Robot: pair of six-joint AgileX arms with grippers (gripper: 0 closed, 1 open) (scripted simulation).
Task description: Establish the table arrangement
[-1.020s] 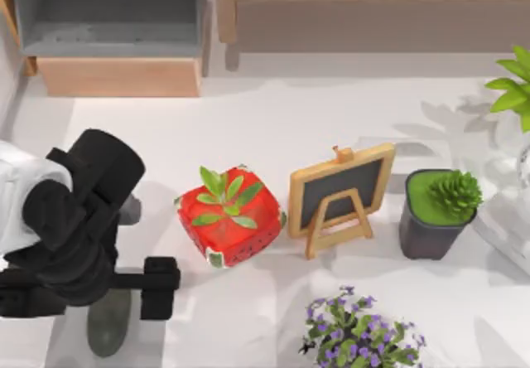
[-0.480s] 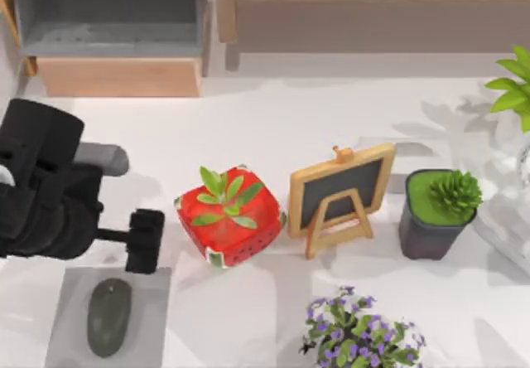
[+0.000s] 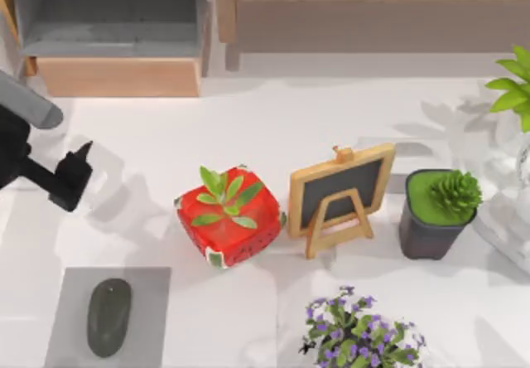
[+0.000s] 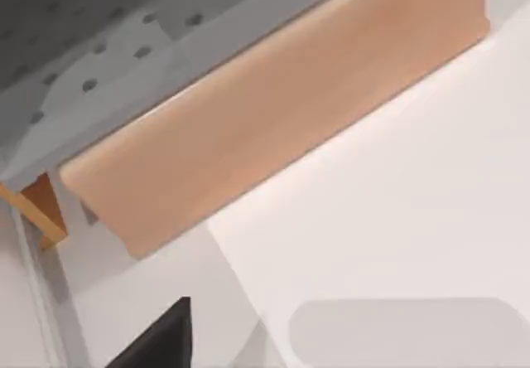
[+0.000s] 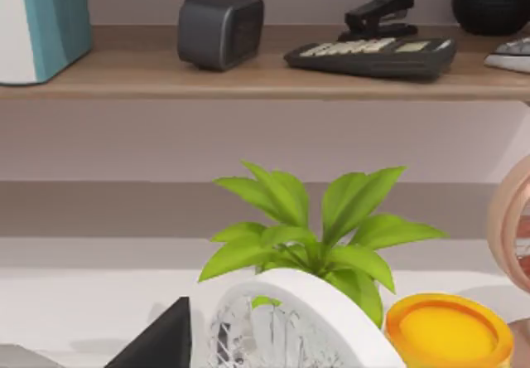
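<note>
Judging by the layout, arrangement looks largely settled: mouse (image 3: 108, 317) lies on grey mat (image 3: 108, 317) at the desk (image 3: 273, 119)'s near left, beside the red planter (image 3: 230, 216), chalkboard easel (image 3: 341, 196) and dark succulent pot (image 3: 437, 213). Left pincer (image 3: 70, 176) hangs above the desk's left edge, empty; whether its fingers are parted I cannot tell. Next move likely calls for parking.

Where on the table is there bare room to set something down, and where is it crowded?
The table is bare along the back, between the shelf unit and the red pot. A smaller free patch lies between the grey mat and the purple flowers. Pot, chalkboard, succulent crowd the middle. The left gripper hangs at left.
</note>
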